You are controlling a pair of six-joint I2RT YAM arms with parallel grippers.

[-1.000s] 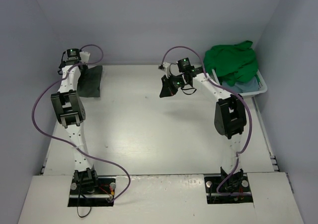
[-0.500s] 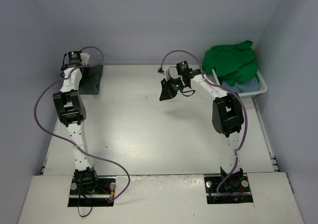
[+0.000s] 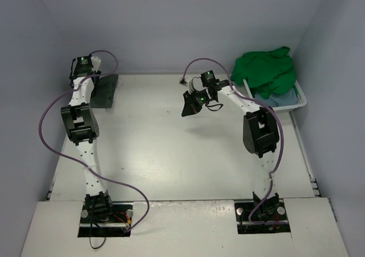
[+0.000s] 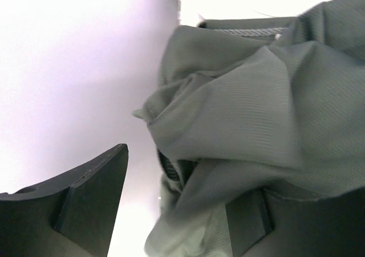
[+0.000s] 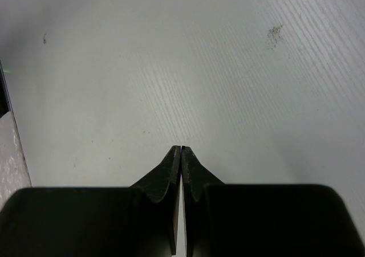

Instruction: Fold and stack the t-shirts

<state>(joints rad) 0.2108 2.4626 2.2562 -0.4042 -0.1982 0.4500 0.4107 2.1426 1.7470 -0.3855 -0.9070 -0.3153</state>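
Observation:
A dark grey-olive t-shirt [image 3: 105, 92] lies bunched at the table's far left corner. My left gripper [image 3: 91, 79] hangs right over it. In the left wrist view its jaws stand wide apart; the grey-olive t-shirt [image 4: 239, 126] is crumpled between them. The cloth drapes over the right finger [image 4: 248, 220] and leaves a gap to the left finger [image 4: 85, 203]. My right gripper [image 3: 186, 110] hovers above the middle of the far table. It is shut [image 5: 181, 150] with nothing in it. A bright green t-shirt [image 3: 265, 69] is heaped on a light blue t-shirt [image 3: 282, 101].
The green and light blue shirts fill a white plastic basket [image 3: 302, 99] at the far right corner. Grey walls close in the table on the left, back and right. The left arm's purple cable [image 3: 48, 111] loops out past the table's left edge.
My left gripper has opened and let go of the grey-olive t-shirt, which has sunk into a smaller heap. The right gripper has hardly moved, still shut.

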